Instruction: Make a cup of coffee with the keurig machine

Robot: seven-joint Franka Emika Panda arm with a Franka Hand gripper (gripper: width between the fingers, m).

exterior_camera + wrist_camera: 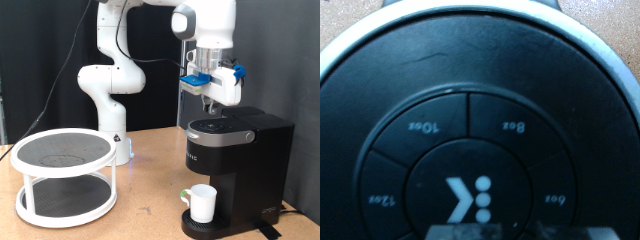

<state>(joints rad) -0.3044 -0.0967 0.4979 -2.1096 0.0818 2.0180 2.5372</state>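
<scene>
Wooden table [150,215], keurig machine [235,160]; wrist-only: size buttons [430,127]

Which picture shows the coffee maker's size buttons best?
The wrist view: the button ring fills it, labels 6oz to 12oz readable. The exterior view shows the whole keurig machine under the tool, buttons too small to read.

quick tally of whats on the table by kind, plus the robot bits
coffee machines: 1, the black keurig machine under the gripper
cups: 1, the white cup on its drip base
racks: 1, the white two-tier round rack
robot arms: 1, the white arm
total: 4
</scene>
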